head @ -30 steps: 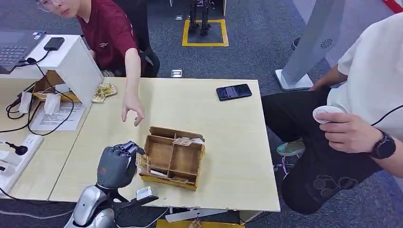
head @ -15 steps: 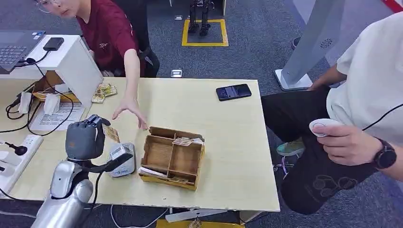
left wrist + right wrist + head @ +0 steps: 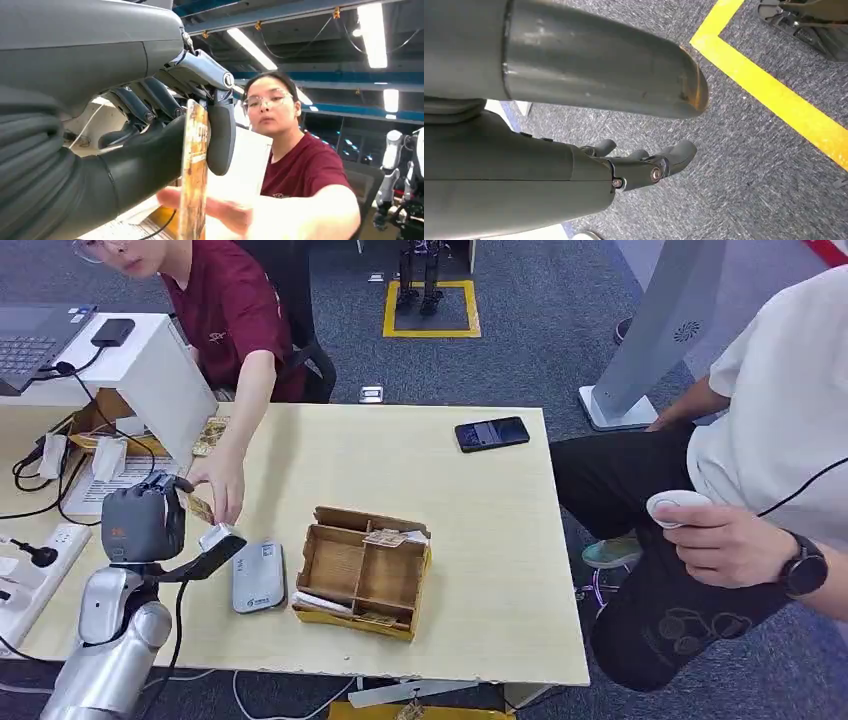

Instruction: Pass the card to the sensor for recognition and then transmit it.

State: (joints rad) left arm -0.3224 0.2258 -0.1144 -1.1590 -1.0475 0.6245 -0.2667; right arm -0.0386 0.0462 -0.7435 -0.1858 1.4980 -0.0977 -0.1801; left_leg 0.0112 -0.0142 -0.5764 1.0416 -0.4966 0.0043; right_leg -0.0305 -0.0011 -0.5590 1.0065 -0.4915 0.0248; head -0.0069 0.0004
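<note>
My left hand (image 3: 143, 523) is raised over the table's left part and pinches a yellow-brown card (image 3: 201, 508) between its thumb and fingers. In the left wrist view the card (image 3: 194, 170) stands edge-on in that grip. A person in a red shirt reaches across, and their hand (image 3: 221, 484) meets the card's far side; their blurred fingers (image 3: 235, 212) lie by its lower part. The grey-white card sensor (image 3: 258, 577) lies flat on the table, right of my hand. My right hand (image 3: 644, 167) hangs over grey carpet, holding nothing, fingers loosely extended.
A wooden compartment box (image 3: 365, 570) with more cards sits mid-table beside the sensor. A black phone (image 3: 492, 433) lies at the far right, a small card stack (image 3: 209, 436) at the far left. Cables and a power strip (image 3: 40, 555) lie left. A seated person (image 3: 760, 510) is right.
My left hand carried the card from the box, over the sensor and on to the left. The person's hand moved in from mid-table to meet the card.
</note>
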